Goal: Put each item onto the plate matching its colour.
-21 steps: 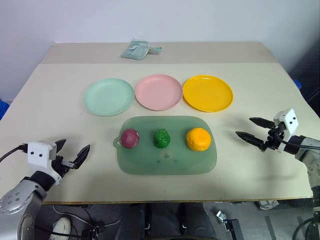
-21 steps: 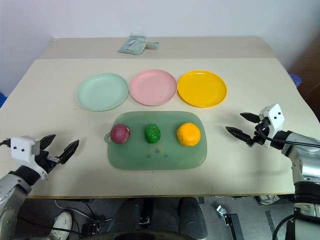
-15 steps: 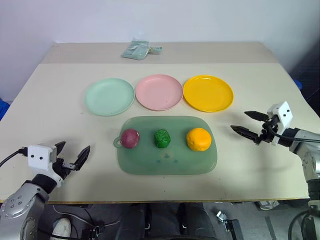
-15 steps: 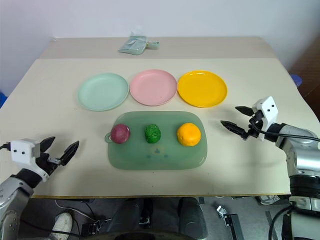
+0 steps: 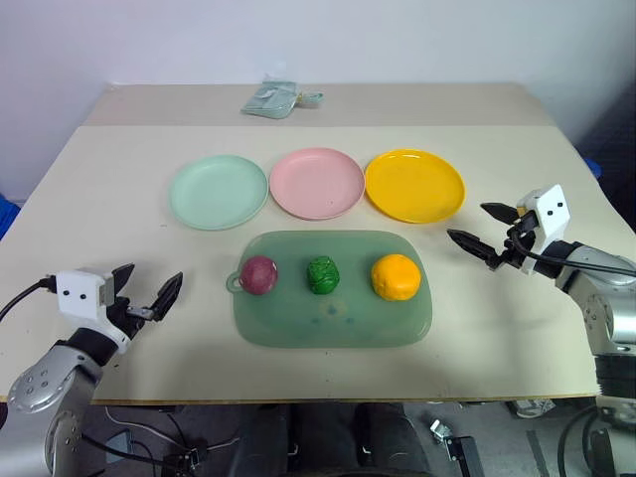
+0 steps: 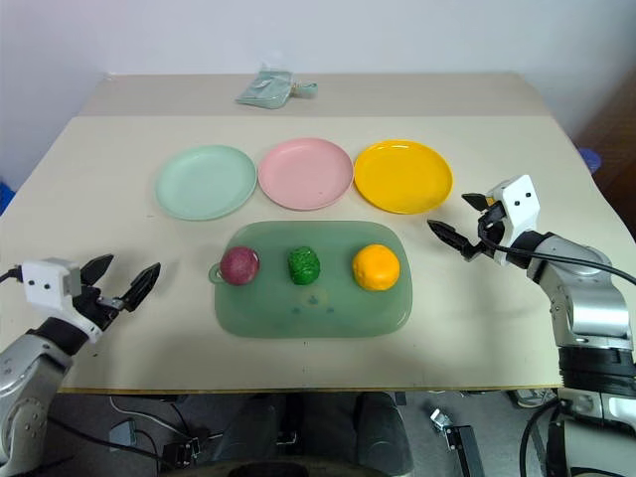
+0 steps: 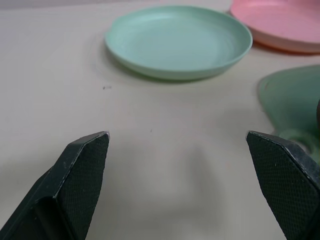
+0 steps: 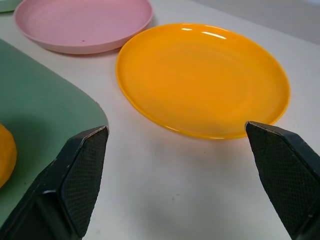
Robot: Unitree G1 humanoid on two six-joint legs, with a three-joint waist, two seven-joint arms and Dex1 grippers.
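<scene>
In the left eye view, three balls are seen lined up on a translucent green tray [image 5: 333, 328]: the purple-red ball [image 5: 258, 274], the dark green ball [image 5: 321, 274] and the orange ball [image 5: 395, 276]. Beyond the tray, the mint green plate [image 5: 219, 192], pink plate [image 5: 316, 183] and yellow-orange plate [image 5: 414, 185] are set in a row but not in matching order, so that only the orange ball faces its own plate. The beige tabletop [image 5: 119, 149] is backed by a plain pale wall, and a small grey-green packet [image 5: 270, 99] lies at the far edge.

In the right eye view, the left hand [image 6: 121, 282] is held open and empty near the front left edge, well apart from the tray. The right hand [image 6: 462, 225] is open, empty, and pointed toward the yellow-orange plate, likely ready for a first pick.

In the left wrist view, spread fingertips [image 7: 82, 167] frame the mint green plate.

In the right wrist view, spread fingertips [image 8: 80, 172] frame the yellow-orange plate.
</scene>
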